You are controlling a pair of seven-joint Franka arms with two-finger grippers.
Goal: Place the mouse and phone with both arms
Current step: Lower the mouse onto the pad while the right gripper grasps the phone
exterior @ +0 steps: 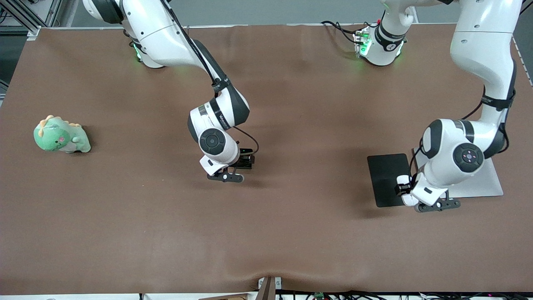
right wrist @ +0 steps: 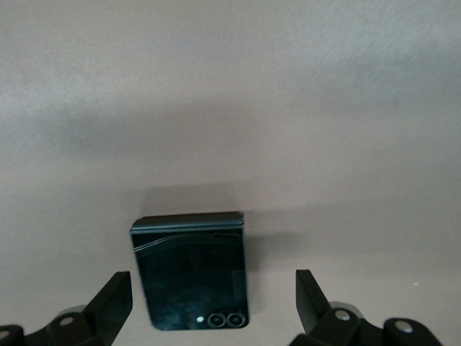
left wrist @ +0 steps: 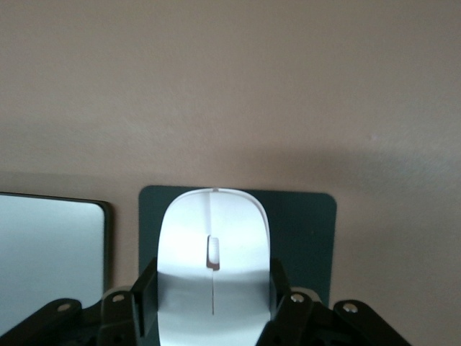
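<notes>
My left gripper (exterior: 435,203) is shut on the white mouse (left wrist: 214,267). Its fingers (left wrist: 144,295) press both sides of the mouse, which is over the dark mouse pad (exterior: 385,179), also in the left wrist view (left wrist: 306,231). I cannot tell whether the mouse touches the pad. My right gripper (exterior: 227,176) is low over the middle of the table and open. The black phone (right wrist: 191,270) lies flat on the brown table between its fingers (right wrist: 115,299), with gaps on both sides. In the front view both the mouse and the phone are mostly hidden under the hands.
A silver flat plate (exterior: 485,185) lies beside the mouse pad, toward the left arm's end; it also shows in the left wrist view (left wrist: 50,259). A green plush dinosaur (exterior: 61,135) sits near the right arm's end of the brown table (exterior: 291,233).
</notes>
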